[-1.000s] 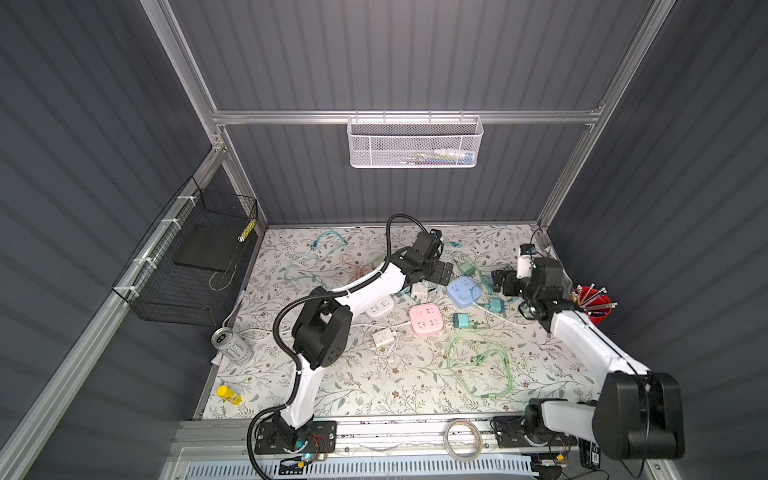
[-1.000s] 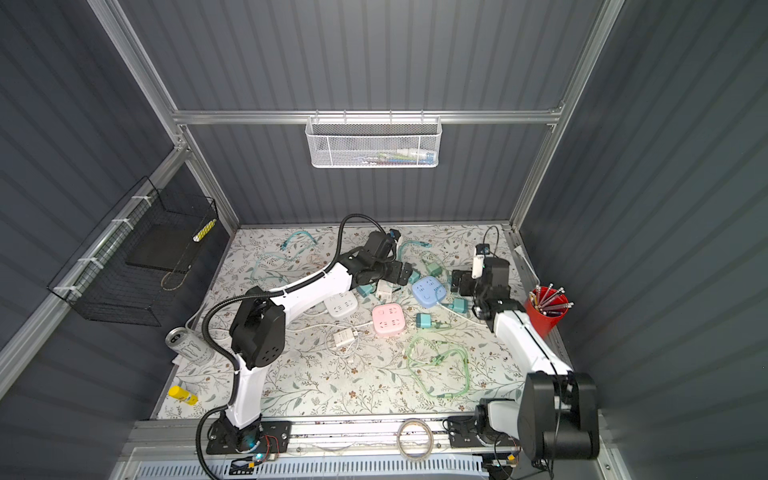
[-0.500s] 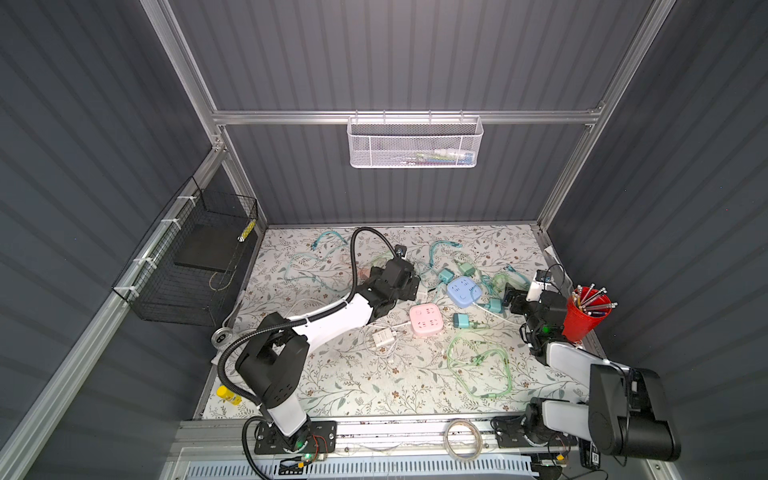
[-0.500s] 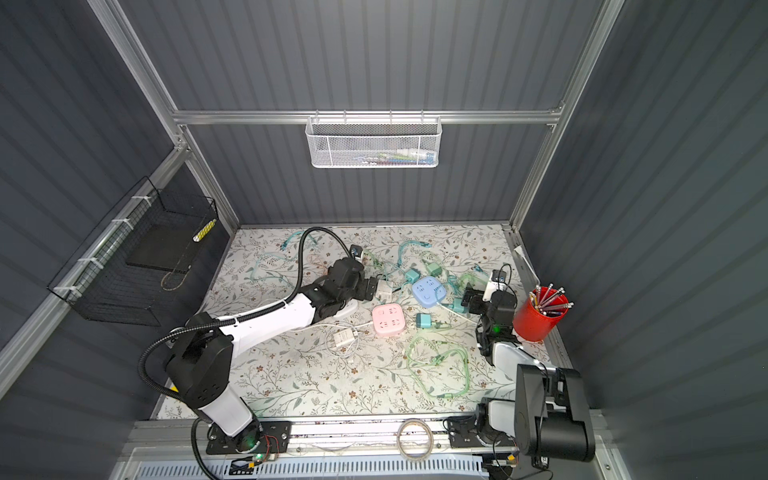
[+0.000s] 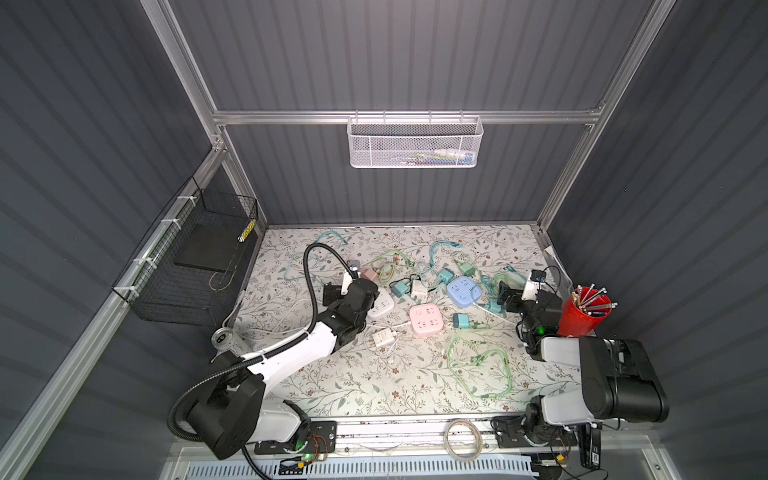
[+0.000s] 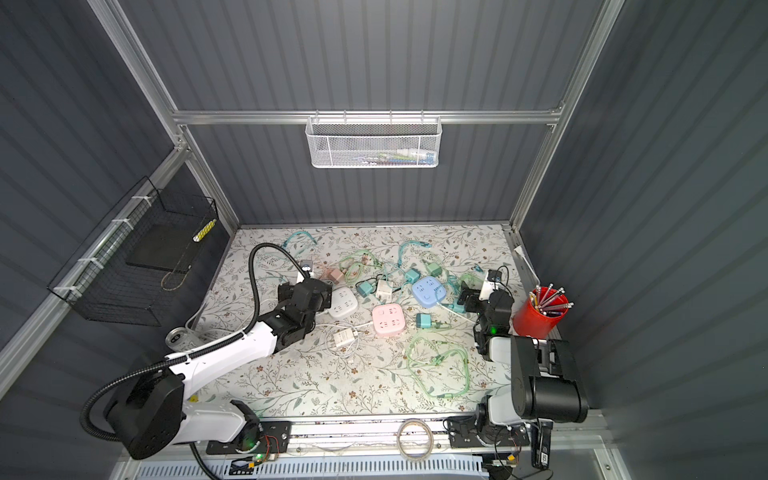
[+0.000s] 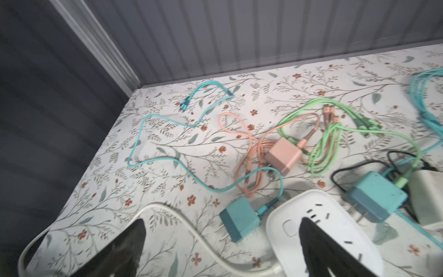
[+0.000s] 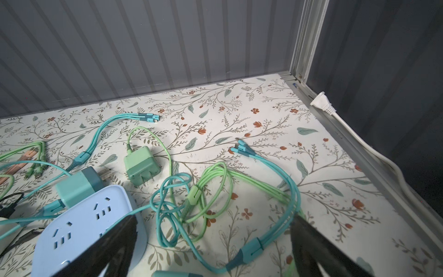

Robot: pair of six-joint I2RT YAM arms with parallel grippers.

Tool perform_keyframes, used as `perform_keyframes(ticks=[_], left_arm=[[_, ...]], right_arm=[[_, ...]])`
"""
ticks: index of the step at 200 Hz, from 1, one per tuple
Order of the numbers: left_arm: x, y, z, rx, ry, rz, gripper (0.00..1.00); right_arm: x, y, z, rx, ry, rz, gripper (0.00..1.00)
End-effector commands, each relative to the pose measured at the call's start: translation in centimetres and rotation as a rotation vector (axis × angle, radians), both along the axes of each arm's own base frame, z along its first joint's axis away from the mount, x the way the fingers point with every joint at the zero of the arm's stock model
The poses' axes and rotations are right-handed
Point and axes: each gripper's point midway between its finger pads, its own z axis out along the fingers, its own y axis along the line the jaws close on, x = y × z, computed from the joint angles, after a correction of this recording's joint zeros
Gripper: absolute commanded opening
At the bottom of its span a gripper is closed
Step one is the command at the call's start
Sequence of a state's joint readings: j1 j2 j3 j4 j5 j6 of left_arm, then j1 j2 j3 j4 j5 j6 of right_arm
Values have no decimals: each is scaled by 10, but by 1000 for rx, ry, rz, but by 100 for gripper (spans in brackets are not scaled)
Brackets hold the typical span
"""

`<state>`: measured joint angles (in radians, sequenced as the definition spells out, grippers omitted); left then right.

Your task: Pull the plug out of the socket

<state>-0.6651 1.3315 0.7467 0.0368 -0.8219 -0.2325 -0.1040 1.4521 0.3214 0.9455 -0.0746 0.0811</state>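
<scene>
Three square sockets lie mid-table in both top views: white (image 5: 384, 307), pink (image 5: 424, 319) and blue (image 5: 464, 291). I see no plug standing in their top faces. Loose plugs with cables lie around them. My left gripper (image 5: 352, 289) is open beside the white socket (image 7: 287, 215); a teal plug (image 7: 239, 221) lies on the table between its fingers, prongs bare. My right gripper (image 5: 519, 297) is open at the right edge, with the blue socket (image 8: 84, 223) by one finger and teal and green cables (image 8: 191, 203) between the fingers. A green plug (image 8: 141, 165) lies beyond.
A red cup of pens (image 5: 584, 316) stands right beside my right arm. A drinks can (image 5: 222, 336) sits at the left edge, under a black wire basket (image 5: 195, 257). A pink plug (image 7: 282, 156) with tangled cables lies behind the white socket. A white cord (image 8: 335, 115) runs along the right rail.
My left arm has swung to the left. My left gripper moved from near the blue socket to beside the white socket. My right arm stayed at the right edge. Both stayed open.
</scene>
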Motion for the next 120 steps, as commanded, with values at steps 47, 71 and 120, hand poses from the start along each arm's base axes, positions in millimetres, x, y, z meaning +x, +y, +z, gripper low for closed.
perform_keyframes(ticks=[47,71,120], left_arm=[[-10,111,-2,5,-130,290,100],[0,134,-26,-20,-116,265,100],[24,142,-57,-62,-203,127,100]], right_arm=[[2,2,7,-4,-32,12,99],[2,2,7,-3,-32,12,99],[2,2,7,-3,-33,13,99]])
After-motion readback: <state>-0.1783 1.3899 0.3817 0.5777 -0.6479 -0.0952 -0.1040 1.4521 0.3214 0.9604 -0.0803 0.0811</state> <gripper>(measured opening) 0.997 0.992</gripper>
